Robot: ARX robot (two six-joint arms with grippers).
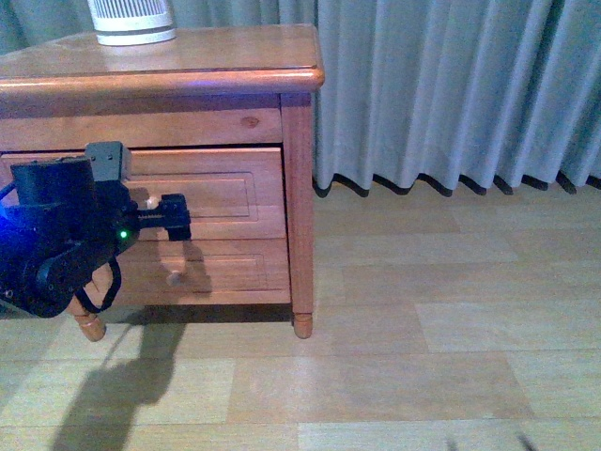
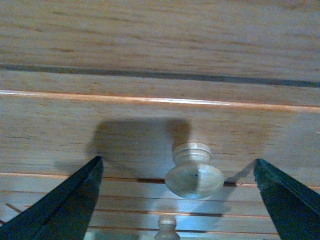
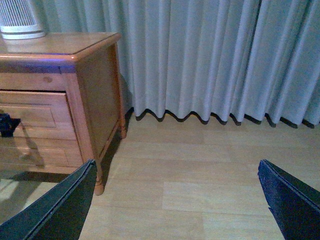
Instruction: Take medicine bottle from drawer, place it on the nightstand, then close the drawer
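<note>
The reddish-brown nightstand (image 1: 188,61) stands at the left of the front view. Its upper drawer (image 1: 225,193) has a recessed panel front that sits about flush with the frame. My left gripper (image 1: 174,218) hangs open right in front of that drawer. In the left wrist view the round knob (image 2: 194,172) sits between the spread dark fingers (image 2: 65,205), touching neither. My right gripper (image 3: 176,162) is open over bare floor, to the right of the nightstand (image 3: 95,85). The medicine bottle is out of view.
A ribbed white device (image 1: 131,23) stands on the nightstand top. The shorter lower drawer (image 1: 225,268) has its own knob (image 1: 174,278). Grey curtains (image 1: 451,85) hang behind, and wood-plank floor (image 1: 404,357) stretches to the right.
</note>
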